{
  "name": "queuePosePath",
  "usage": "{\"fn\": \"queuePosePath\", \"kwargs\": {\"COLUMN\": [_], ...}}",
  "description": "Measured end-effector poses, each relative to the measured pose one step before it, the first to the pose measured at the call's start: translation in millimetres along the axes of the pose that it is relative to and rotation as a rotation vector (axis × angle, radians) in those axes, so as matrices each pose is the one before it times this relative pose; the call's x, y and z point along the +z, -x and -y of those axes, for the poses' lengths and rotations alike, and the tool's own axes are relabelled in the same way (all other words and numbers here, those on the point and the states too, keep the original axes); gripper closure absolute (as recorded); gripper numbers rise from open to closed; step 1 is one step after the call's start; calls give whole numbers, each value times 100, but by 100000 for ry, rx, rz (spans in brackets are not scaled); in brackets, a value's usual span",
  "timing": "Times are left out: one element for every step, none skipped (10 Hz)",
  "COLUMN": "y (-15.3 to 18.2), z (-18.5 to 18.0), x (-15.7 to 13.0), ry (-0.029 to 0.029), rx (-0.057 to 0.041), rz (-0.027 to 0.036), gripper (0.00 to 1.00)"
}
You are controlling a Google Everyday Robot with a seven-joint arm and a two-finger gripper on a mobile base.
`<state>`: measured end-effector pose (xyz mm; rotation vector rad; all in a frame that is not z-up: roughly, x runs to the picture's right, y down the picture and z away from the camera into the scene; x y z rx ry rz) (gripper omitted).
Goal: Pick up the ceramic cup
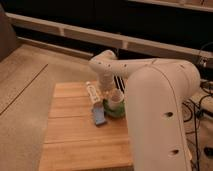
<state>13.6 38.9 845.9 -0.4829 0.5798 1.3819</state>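
Reaching for the cup near the right edge of the worktop.

Big white arm (pixel 160 95) bent over the wooden slatted worktop (pixel 75 140), gripper (pixel 108 90) just above the small cream ceramic cup (pixel 114 99), likely lining up a grasp; finger state impossible to tell. Beneath it, glossy dark-green shallow bowl (pixel 116 111); beside, blue packet (pixel 98 115) and small white labelled bottle (pixel 92 93).

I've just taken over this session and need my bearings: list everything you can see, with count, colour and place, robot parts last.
wooden table: one, light brown, centre, on a speckled floor.
ceramic cup: one, cream-white, right side of the table, at the green bowl.
green bowl: one, dark green, under or just behind the cup.
white bottle: one, white with label, left of the cup.
blue object: one, blue, lying in front of the bottle.
robot arm: one, white, reaching in from the right.
gripper: one, white, just behind the cup's rim.
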Motion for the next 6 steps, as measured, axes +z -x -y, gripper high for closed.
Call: {"fn": "queuePosePath", "kwargs": {"y": [928,1250,882,1105,1308,788], "z": [-233,-189,-342,-572,-823,-665], "x": [-1864,-2985,-2509,-3281,-3950,-2238], "ry": [-2457,-3658,-2989,-3585,-3288,-588], "rx": [-252,-1427,-1939,-3006,-3564,-1907], "rz": [3833,5742,4522,5905,7007,3877], "gripper": [100,100,100,100,100,100]}}
